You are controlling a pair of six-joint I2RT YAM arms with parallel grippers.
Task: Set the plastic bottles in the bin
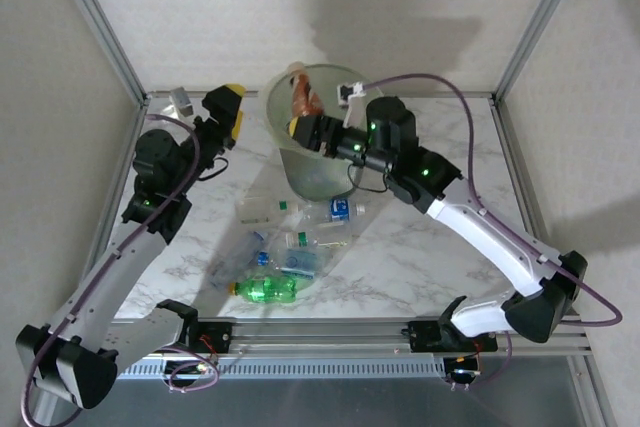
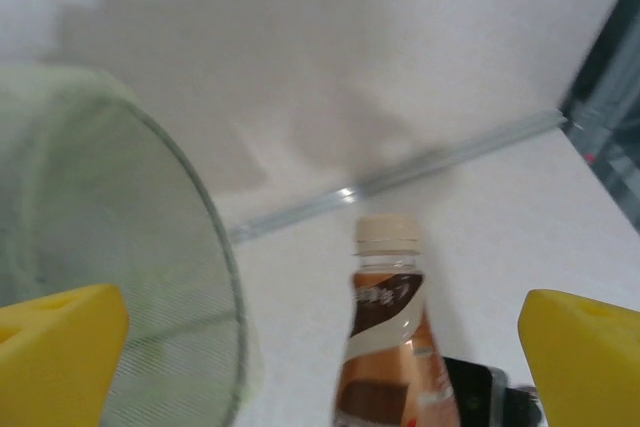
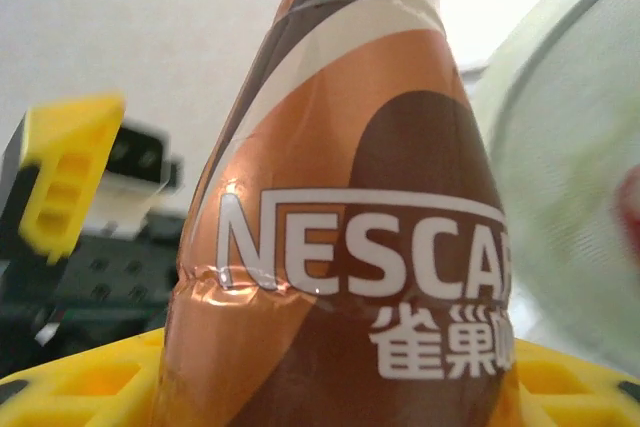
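Fingers [image 3: 70, 392] of the right gripper [image 1: 303, 129] clench the base of a brown coffee bottle [image 1: 302, 97], upright at the bin's [image 1: 315, 175] left rim. Just left, the left gripper [image 1: 230, 110] hangs spread wide, gripping nothing. Let go here, the bottle could clip the rim and drop to the table [image 1: 420, 257] among the other bottles [image 1: 290, 257].
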